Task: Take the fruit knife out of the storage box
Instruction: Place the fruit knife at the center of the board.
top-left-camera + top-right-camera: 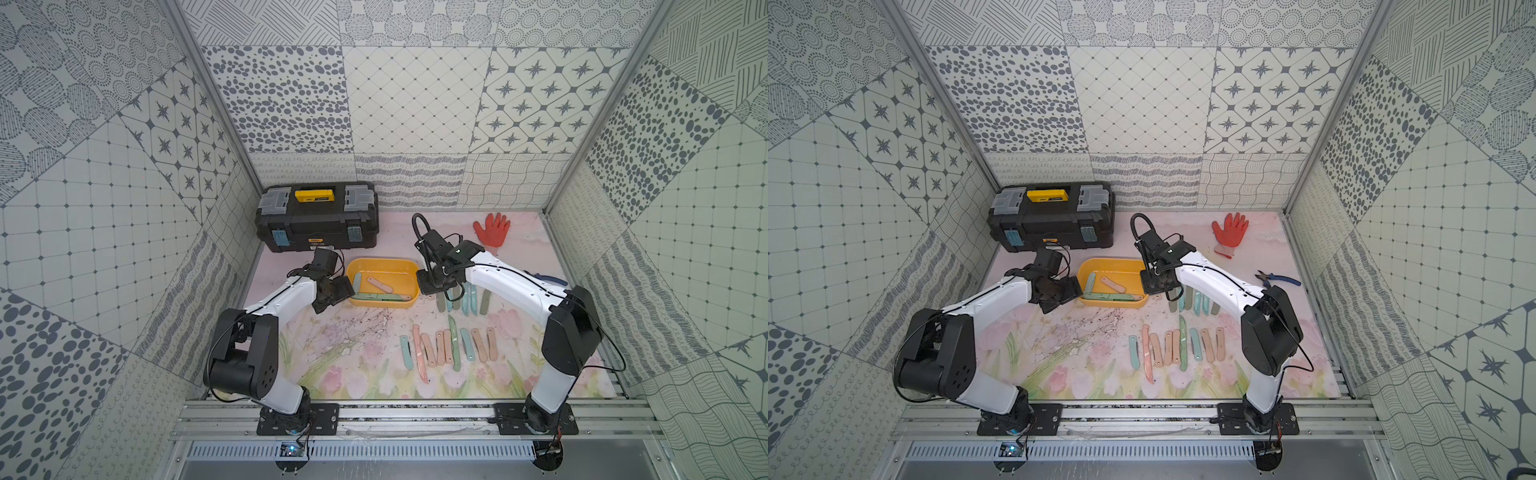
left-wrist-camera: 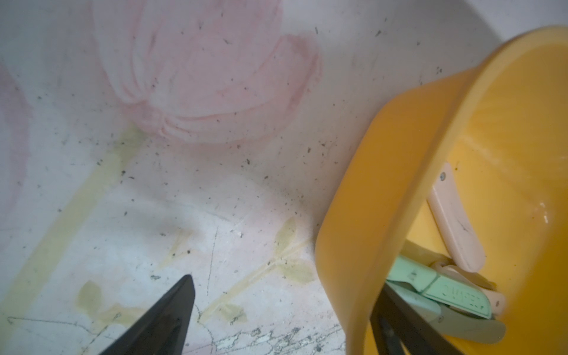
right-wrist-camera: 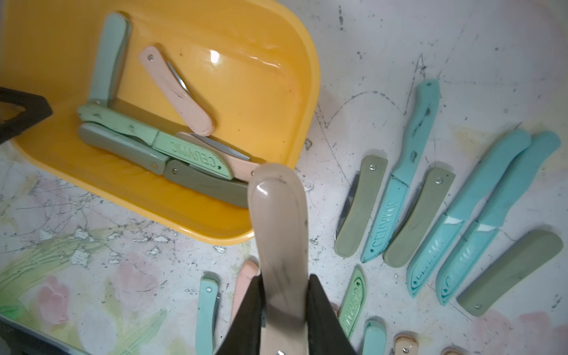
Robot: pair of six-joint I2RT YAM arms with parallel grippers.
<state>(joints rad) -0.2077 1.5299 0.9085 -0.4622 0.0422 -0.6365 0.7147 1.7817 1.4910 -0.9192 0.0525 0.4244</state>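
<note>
The yellow storage box (image 1: 382, 262) (image 1: 1113, 261) sits mid-table and holds several folded fruit knives, among them a pink one (image 3: 176, 89) and a green one marked CERAMIC (image 3: 190, 153). My right gripper (image 3: 285, 278) (image 1: 449, 293) is shut on a beige folded fruit knife (image 3: 278, 221), held in the air over the box's near right corner. My left gripper (image 2: 284, 285) (image 1: 338, 299) is open at the box's left end. One finger (image 2: 172, 307) is over the mat and the other is inside the box, so the box's wall (image 2: 384, 184) stands between them.
A black toolbox (image 1: 318, 216) with a yellow handle stands at the back left. An orange glove (image 1: 491, 227) lies at the back right, blue-handled pliers (image 1: 1277, 279) at the right. Rows of knives lie on the mat right of the box (image 1: 469, 297) and nearer the front (image 1: 449, 347).
</note>
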